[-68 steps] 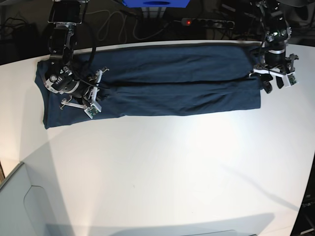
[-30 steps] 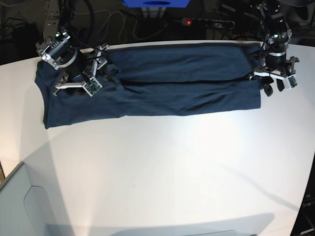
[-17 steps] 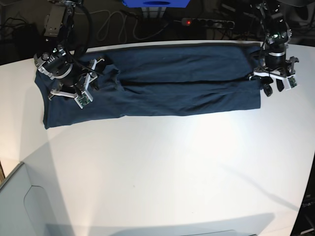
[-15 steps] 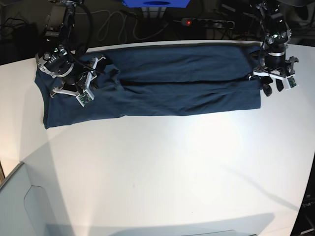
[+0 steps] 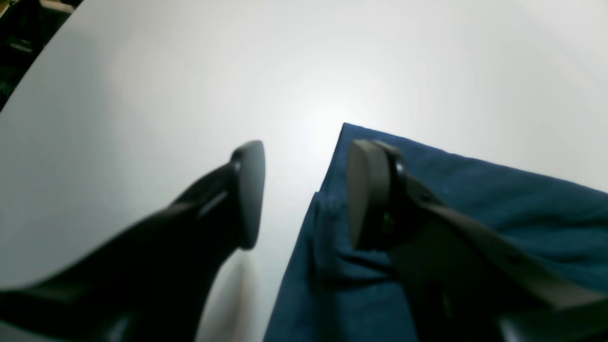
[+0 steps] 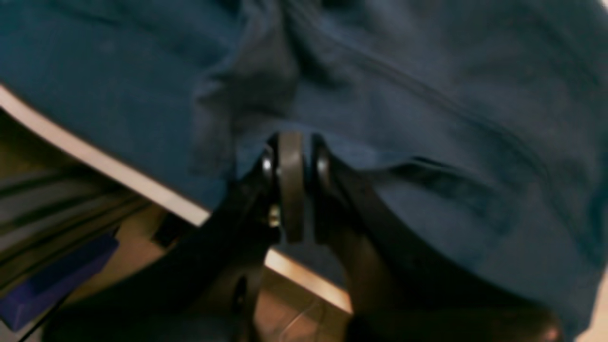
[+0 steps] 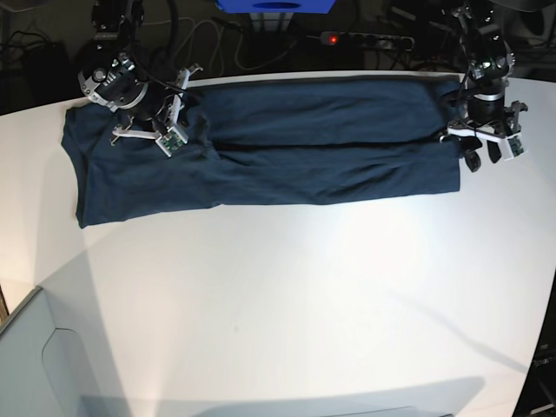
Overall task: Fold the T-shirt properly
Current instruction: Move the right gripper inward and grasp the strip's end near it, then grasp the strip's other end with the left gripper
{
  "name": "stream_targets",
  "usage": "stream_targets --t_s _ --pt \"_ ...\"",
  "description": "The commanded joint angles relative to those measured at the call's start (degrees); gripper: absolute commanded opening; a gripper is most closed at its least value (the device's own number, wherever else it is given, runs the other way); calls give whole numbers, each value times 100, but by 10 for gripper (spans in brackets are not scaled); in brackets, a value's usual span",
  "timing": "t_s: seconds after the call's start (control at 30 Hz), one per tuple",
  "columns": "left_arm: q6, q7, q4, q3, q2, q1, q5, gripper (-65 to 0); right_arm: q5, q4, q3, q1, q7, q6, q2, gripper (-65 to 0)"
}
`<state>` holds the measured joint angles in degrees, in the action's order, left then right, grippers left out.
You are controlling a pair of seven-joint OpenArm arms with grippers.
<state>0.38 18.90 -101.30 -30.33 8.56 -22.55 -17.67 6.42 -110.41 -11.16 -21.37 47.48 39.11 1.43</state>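
In the right wrist view everything is blurred: we cannot make out whether any cloth of the T-shirt (image 6: 427, 95) sits between the pressed-together tips of the right claw (image 6: 290, 185). That view cuts the shirt off at the top and right edges. In the left wrist view the shirt (image 5: 475, 228) runs out of the bottom and right edges, and the left claw (image 5: 304, 194) hides part of its corner. From the base view, the shirt's collar is hidden under the right arm.
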Motion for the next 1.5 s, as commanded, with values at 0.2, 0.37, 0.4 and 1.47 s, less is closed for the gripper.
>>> stream_targets --t_s 0.2,0.37,0.4,1.47 --pt "1 -144 -99 -22 72 0 -13 -345 -74 -585 -5 75 -85 89 107 -642" --pt "1 -144 -125 -49 72 0 -13 -263 -74 -366 470 690 -41 89 90 -641" --pt "1 -144 -143 -49 72 -9 -13 -262 -66 -295 602 796 -41 89 90 -640" --pt "-7 -144 -117 -787 125 -27 -13 -263 -66 514 1243 594 -744 89 55 -649"
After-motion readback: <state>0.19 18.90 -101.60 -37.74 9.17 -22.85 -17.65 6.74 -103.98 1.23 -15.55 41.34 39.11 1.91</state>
